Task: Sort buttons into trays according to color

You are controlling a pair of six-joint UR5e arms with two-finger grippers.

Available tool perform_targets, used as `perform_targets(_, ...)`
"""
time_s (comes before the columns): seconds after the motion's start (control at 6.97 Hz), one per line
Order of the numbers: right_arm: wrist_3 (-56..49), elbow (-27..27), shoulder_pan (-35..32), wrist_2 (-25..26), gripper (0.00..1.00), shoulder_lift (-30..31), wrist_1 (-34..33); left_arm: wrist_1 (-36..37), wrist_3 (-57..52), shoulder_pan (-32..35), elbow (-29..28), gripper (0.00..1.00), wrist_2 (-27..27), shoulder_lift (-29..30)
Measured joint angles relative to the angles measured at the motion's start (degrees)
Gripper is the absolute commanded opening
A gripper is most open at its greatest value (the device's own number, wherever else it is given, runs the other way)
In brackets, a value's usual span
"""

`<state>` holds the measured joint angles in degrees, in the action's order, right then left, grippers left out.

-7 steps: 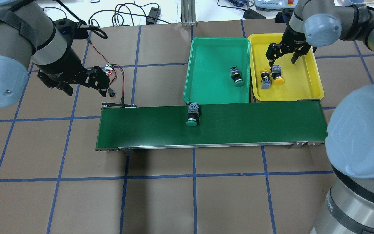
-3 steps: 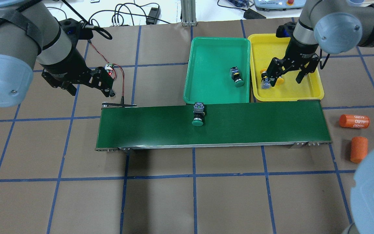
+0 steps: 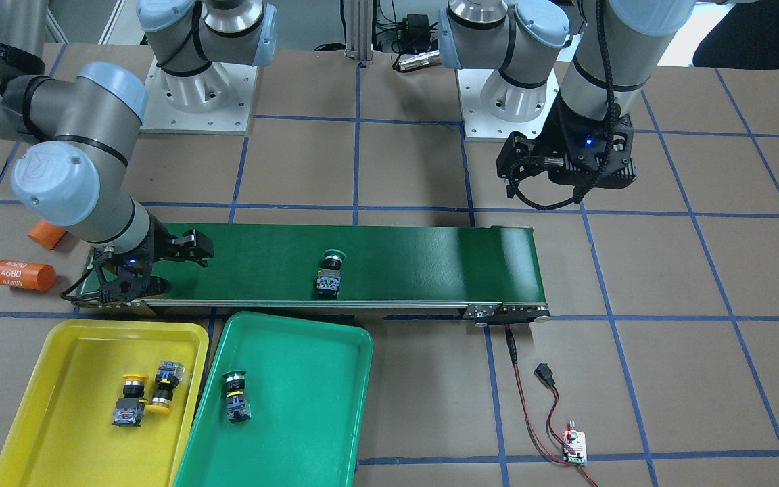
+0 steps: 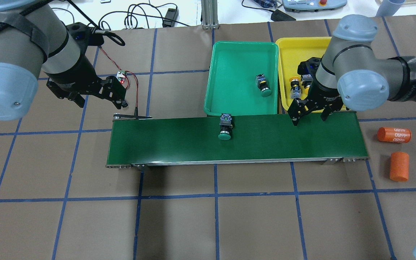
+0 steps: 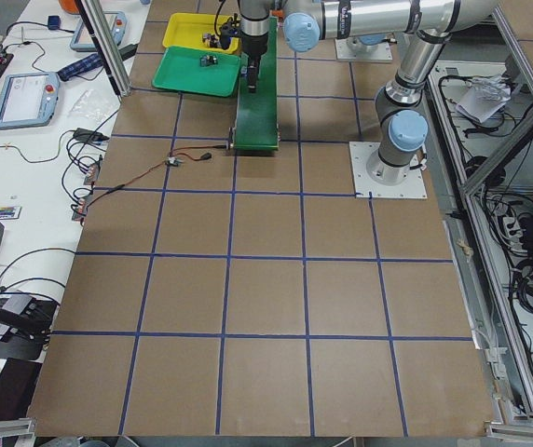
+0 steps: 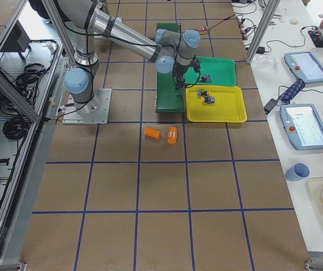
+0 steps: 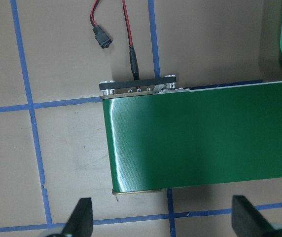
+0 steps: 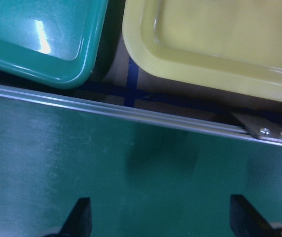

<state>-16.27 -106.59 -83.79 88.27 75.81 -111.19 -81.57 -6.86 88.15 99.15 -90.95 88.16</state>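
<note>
yellow tray (image 4: 287,47) already carries both yellow-capped buttons (image 3: 129,400), lying close side by side near its inner edge. the green tray (image 4: 237,65) beside it has one green-capped button (image 4: 263,85) resting on its side near the wall it shares with the yellow one. by my reckoning three of the four are sorted, and only the last green button (image 4: 225,126) is left to move.

that one lies on the dark-green conveyor belt (image 4: 179,141), about mid-length and close to the belt edge that faces the trays, just beside the green tray's corner. it is tipped over: the round green cap points toward the robot, the black body sits behind it, and the blue-grey contact block is nearest the trays. nothing is touching it.

the right gripper (image 4: 310,117) hangs over the belt's end by the yellow tray, its fingers spread wide and empty, well apart from the button. the left gripper (image 4: 99,102) hovers over the bench (image 4: 179,224) near the belt's other end, also spread wide with nothing between its fingers. two orange cylinders (image 4: 394,134) lie off the belt's right end, outside the sorting.
</note>
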Motion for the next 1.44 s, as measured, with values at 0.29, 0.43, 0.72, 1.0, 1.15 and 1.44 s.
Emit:
perform_targets(0.29,0.25,-0.82,-0.22,0.0,1.0,0.14,-0.98,0.05,0.0,0.0,0.09,1.0,-0.05,0.03)
perform_targets(0.43,0.67,-0.87,-0.36,0.01,1.0,0.18,-1.03,0.05,0.0,0.0,0.09,1.0,-0.03,0.04)
perform_targets(0.72,1.14,-0.93,-0.47,0.0,1.0,0.03,-1.05,0.0,0.0,0.0,-0.03,1.0,-0.02,0.05)
perform_targets(1.0,1.18,-0.96,-0.52,0.01,1.0,-0.07,-1.1,-0.01,0.0,-0.01,0.04,1.0,-0.03,-0.03)
perform_targets(1.15,1.17,-0.94,-0.56,0.08,1.0,-0.01,-1.1,0.0,0.0,-0.03,0.17,1.0,-0.03,-0.04)
perform_targets(1.44,1.08,-0.85,-0.58,0.21,1.0,-0.15,-1.05,-0.11,0.0,0.0,0.3,1.0,-0.06,-0.07)
